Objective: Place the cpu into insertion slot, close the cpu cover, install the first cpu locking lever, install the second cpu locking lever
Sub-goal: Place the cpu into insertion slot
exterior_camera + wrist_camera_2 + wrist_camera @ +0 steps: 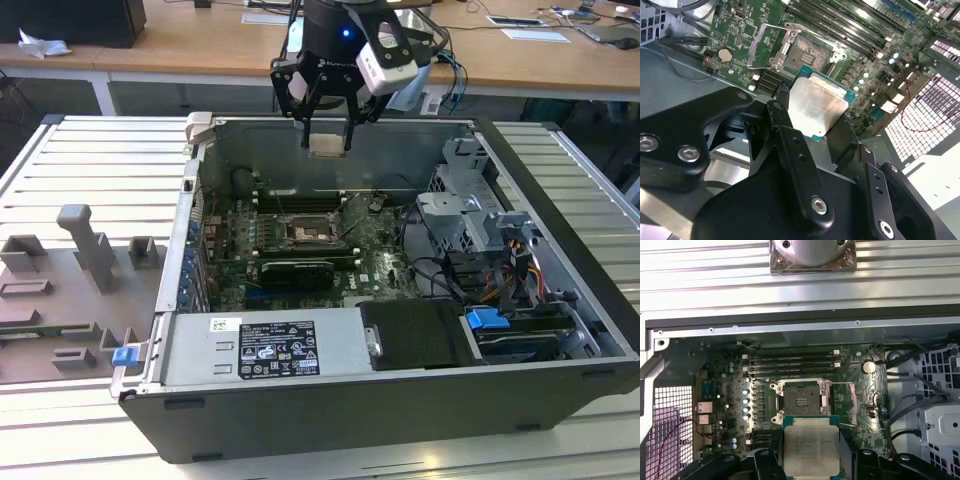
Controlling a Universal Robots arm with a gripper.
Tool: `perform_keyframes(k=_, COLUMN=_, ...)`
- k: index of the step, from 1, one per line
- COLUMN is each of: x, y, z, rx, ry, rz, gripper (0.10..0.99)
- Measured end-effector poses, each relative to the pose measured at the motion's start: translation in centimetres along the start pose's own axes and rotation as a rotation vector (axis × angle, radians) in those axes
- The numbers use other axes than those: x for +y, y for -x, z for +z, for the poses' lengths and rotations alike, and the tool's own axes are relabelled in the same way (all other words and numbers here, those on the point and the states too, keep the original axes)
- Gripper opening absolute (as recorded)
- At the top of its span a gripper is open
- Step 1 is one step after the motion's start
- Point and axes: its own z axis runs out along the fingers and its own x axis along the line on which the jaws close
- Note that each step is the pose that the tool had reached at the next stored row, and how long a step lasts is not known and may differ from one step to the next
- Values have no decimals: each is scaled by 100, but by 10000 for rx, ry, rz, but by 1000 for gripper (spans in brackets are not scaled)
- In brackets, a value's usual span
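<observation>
My gripper [328, 138] hangs above the open computer case, shut on the cpu [327, 145], a flat square chip with a pale metal face. In both wrist views the black fingers [781, 111] clamp two opposite edges of the cpu [812, 106] [811, 446]. Below it on the green motherboard lies the insertion slot [801, 401] [812, 52] [303, 232], uncovered, with nothing in it. The cpu cover [761, 46] [863, 392], a silvery frame plate, is swung open beside the slot. Thin wire locking levers [790, 28] stand raised around the socket.
Inside the case, a long black expansion card [298, 272] lies in front of the slot, near a labelled power supply [265, 348]. A metal drive cage [470, 215] and cables [450, 275] sit on the exterior view's right. On its left is a grey fixture tray [80, 290].
</observation>
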Motion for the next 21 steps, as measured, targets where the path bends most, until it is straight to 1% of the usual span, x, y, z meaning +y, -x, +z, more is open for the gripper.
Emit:
perform_keyframes(k=6, x=0, y=0, z=0, rx=-16, ry=3, rz=172, gripper=541)
perform_keyframes(k=12, x=0, y=-1, z=0, rx=-43, ry=9, rz=469, gripper=541)
perform_keyframes(k=21, x=0, y=-1, z=0, rx=-60, ry=13, rz=663, gripper=541)
